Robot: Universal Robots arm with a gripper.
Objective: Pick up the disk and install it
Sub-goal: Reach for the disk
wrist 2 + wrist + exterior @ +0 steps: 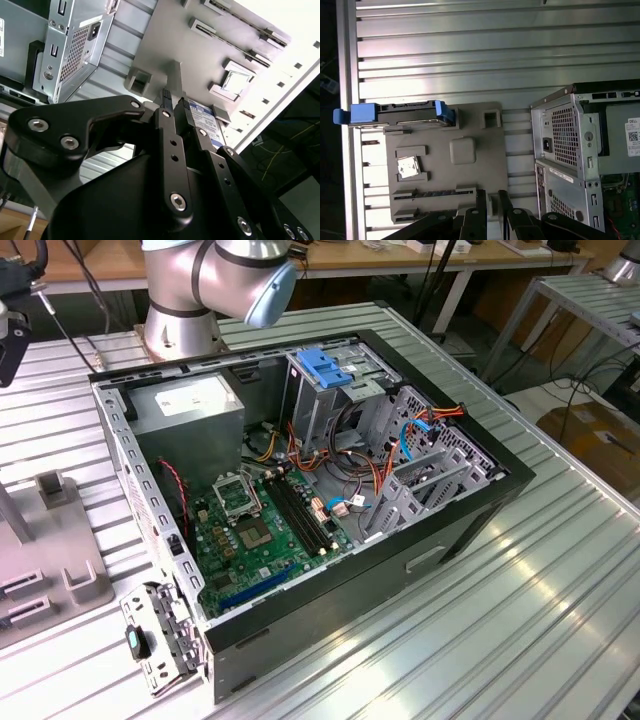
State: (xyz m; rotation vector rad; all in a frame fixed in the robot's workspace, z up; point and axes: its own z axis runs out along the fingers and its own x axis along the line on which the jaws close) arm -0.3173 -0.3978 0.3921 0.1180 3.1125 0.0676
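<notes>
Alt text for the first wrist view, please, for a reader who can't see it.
The disk, held in its blue rail frame, stands on edge at the rim of a grey fixture plate on a ribbed metal table. The gripper hovers over the plate's opposite side, jaws apart and empty, with the computer case nearby.

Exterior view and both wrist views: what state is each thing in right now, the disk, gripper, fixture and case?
disk: standing on edge in the fixture plate's slot, blue rails on, not gripped.
gripper: open, holding nothing, apart from the disk.
fixture plate: flat on the table, carrying the disk.
computer case: lying on its side, open, inside exposed.
blue bracket: seated atop the drive cage.
</notes>
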